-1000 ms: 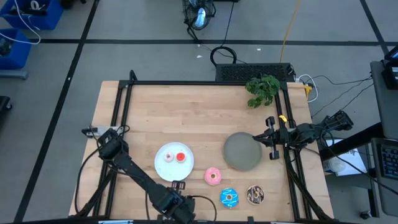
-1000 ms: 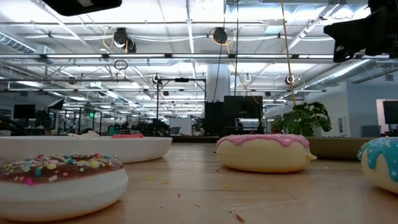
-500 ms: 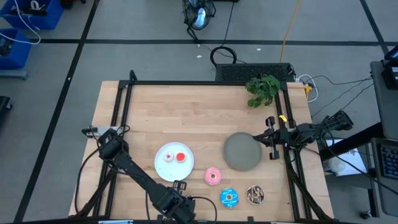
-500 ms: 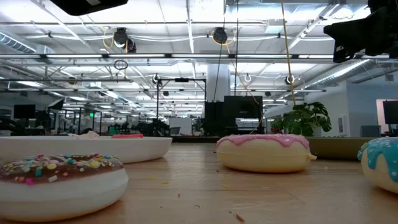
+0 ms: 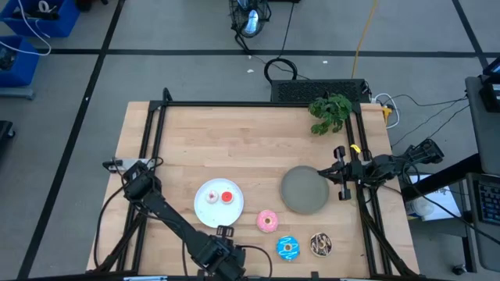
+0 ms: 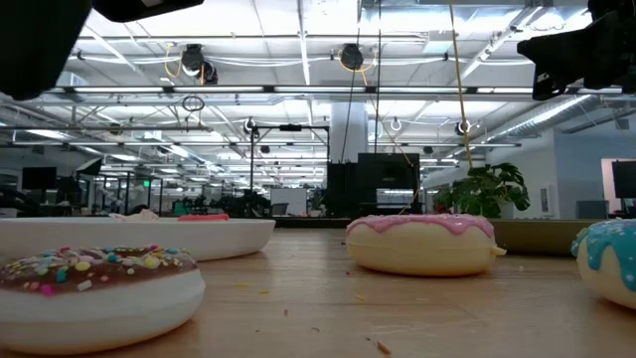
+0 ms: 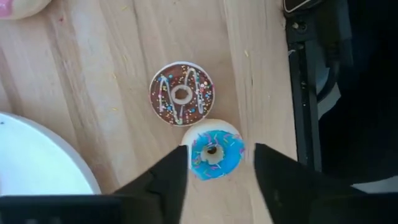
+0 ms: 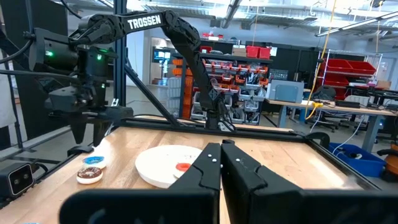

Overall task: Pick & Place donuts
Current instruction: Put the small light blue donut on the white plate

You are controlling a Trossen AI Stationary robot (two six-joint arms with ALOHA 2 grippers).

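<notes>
1. Bench (image 5: 234,140) layout first: the two plates are the biggest things to steer around. The white plate (image 5: 201,212) sits just beside the left arm's working spot, and the grey plate (image 5: 305,190) is over toward the right arm.
2. Right gripper (image 8: 221,149) is parked by the bench's right edge next to the grey plate. Its fingers are pressed together with nothing in them, so it's out of the way.
3. Left gripper (image 7: 219,163) is the one working, at the near edge of the bench. It's spread apart and holding nothing, with the blue sprinkled donut (image 7: 214,155) showing in the gap between its fingers. My read is the step in hand is grabbing that one.
4. Come straight down with the ring centred between the fingers. It looks roughly centred in the wrist view, and I'd fix any offset before descending rather than shove the donut around.
5. The dark brown drizzled donut (image 7: 182,94) is touching or almost touching the blue one. Keep the fingers off that side so it doesn't get nudged or pinched along with it.
6. The pink donut (image 5: 268,221) sits a bit apart, between the plates, so it's no issue for this grab.
7. Smallest bits: a tiny red-orange donut (image 5: 227,197) and a paler tiny one (image 5: 211,197) are already on the white plate. Carry high enough to clear the rim and avoid dropping onto them.
</notes>
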